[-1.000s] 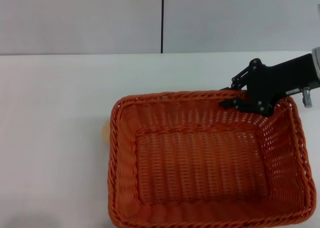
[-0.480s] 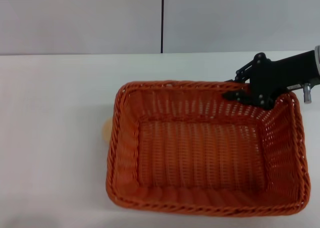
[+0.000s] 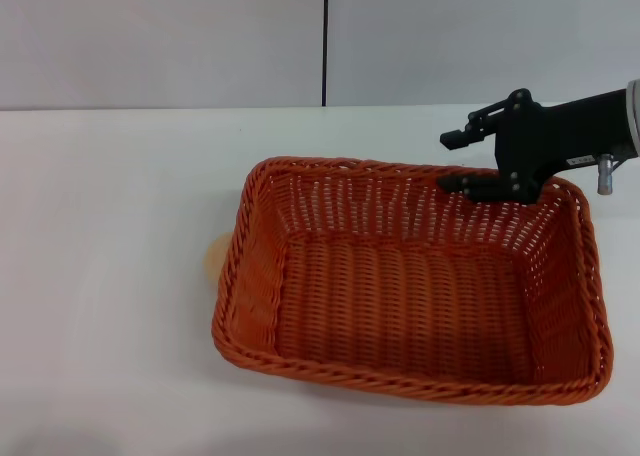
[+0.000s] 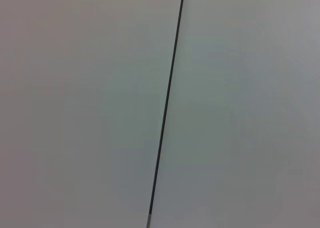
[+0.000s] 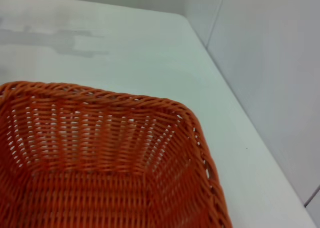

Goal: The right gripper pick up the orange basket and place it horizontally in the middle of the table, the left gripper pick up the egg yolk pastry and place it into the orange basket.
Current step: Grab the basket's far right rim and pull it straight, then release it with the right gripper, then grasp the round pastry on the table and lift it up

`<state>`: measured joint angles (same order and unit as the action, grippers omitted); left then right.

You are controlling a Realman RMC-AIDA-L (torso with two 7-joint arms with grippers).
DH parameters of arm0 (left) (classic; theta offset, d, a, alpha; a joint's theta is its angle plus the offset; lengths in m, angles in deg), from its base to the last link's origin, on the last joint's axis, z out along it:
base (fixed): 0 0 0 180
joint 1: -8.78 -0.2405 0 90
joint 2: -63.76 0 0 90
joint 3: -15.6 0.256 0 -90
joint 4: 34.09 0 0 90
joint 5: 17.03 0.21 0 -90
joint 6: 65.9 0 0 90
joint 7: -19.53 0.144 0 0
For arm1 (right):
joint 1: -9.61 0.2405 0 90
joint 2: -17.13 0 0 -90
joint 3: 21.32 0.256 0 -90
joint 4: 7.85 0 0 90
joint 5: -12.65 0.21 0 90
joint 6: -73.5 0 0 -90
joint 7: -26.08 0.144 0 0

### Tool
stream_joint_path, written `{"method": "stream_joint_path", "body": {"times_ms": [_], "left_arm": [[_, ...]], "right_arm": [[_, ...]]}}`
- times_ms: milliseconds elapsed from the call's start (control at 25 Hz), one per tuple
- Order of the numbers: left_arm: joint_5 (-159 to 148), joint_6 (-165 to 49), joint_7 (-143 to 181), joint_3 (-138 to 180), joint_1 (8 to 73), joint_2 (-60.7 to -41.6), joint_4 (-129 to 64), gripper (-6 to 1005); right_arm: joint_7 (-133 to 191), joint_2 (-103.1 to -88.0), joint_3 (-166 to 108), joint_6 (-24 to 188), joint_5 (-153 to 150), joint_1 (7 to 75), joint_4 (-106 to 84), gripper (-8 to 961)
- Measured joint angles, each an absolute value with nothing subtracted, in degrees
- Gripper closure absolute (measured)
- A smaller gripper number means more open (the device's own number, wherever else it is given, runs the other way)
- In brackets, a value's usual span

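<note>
- Right gripper: sits at the far right corner of the orange basket, fingers spread, one above the rim and one just inside it; nothing pinched, so the rim appears released
- Basket: rests on the white table, roughly mid-table, long axis running left to right across the robot's front, slightly skewed; placement judged done or all but done
- Pastry: only a pale tan sliver shows, just beside the basket's left wall, largely hidden behind it; touching or apart cannot be told
- Key relation: the pastry lies on the basket's left side, well apart from the right gripper; the left arm is judged the nearer for the pick
- Left gripper: not in view anywhere; its wrist camera shows only a plain wall with a dark seam, so the arm looks parked
- View difference: the right wrist view shows the basket's corner and the table edge but no pastry; only the head view shows that
</note>
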<state>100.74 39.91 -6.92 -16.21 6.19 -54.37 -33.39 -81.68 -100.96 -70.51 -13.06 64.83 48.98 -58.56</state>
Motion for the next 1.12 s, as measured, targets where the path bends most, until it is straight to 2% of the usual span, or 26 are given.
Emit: {"method": "stream_joint_path", "body": {"times_ms": [240,440,480,520,600,680,720,880,1120], "left_arm": [[100.8,40.8,-7.4,-12.7,7.1,-54.17,-31.1,230],[100.8,42.5,-16.6,-4.9,11.1,-53.81,-21.1,231],[100.7,42.7,-22.2,0.1,13.6,-53.77,-15.4,231],[100.7,42.7,-22.2,0.1,13.6,-53.77,-15.4,231],[100.8,42.7,-26.0,4.2,15.4,-53.77,-11.5,231],[100.8,41.0,-37.2,16.8,20.9,-54.04,-0.3,232],[100.8,41.0,-37.2,16.8,20.9,-54.04,-0.3,232],[100.8,35.6,-44.3,30.3,25.4,-54.16,5.6,232],[100.8,28.4,-49.6,44.0,28.0,-54.27,8.6,233]], "right_arm": [[-76.7,-101.27,-70.4,-15.5,71.6,44.8,-65.0,468],[-69.1,-101.52,-68.2,-20.4,84.8,35.8,-73.3,370],[-68.7,-101.59,-66.7,-22.0,92.3,31.0,-74.2,370],[-68.7,-101.59,-66.7,-22.0,92.3,31.0,-74.2,370],[-68.7,-101.58,-65.7,-23.4,100.1,26.3,-74.1,370],[-68.7,-101.58,-64.3,-24.3,109.7,19.3,-73.9,370],[-68.7,-101.58,-64.3,-24.3,109.7,19.3,-73.9,370],[-68.9,-101.7,-61.3,-24.9,117.3,12.1,-69.5,370],[-69.1,-101.53,-55.8,-28.1,118.6,11.5,-62.6,370]]}}
